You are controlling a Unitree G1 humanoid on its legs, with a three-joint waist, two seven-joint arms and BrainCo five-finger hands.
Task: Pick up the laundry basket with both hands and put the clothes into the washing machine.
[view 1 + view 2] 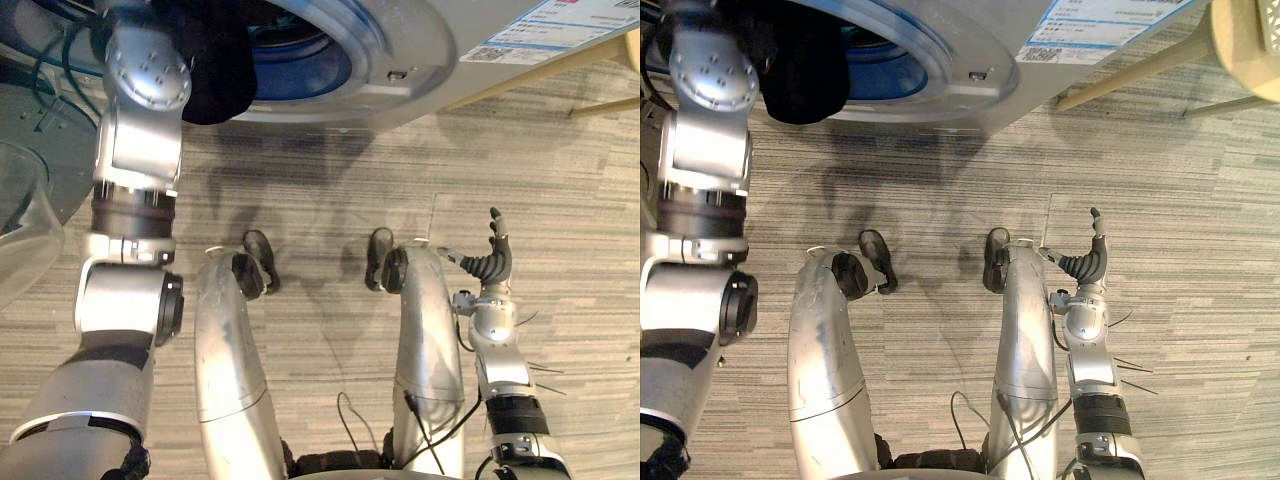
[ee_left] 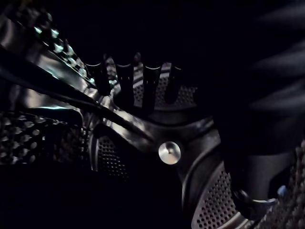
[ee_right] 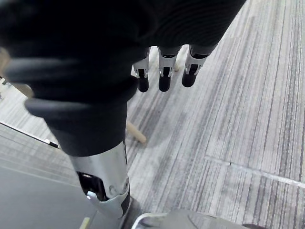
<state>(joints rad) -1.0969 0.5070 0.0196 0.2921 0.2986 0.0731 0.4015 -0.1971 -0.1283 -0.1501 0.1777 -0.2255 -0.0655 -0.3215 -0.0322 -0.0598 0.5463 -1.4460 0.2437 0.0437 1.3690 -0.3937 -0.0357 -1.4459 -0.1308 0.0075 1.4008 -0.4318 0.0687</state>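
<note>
The washing machine (image 1: 400,60) stands at the top of the eye views, its round mouth (image 1: 300,60) ringed in blue. My left arm reaches up into that mouth, and a black piece of clothing hangs out of the opening. In the left wrist view my left hand's fingers (image 2: 124,81) stand straight in a row inside the dark perforated drum (image 2: 214,210), holding nothing I can make out. My right hand (image 1: 490,262) hangs low on the right above the floor, its fingers (image 3: 164,71) relaxed and empty.
The machine's open door (image 1: 25,200), with its clear glass bowl, swings out at the left beside my left arm. Wooden furniture legs (image 1: 540,75) slant across the upper right. Striped grey carpet (image 1: 330,200) covers the floor in front of the machine.
</note>
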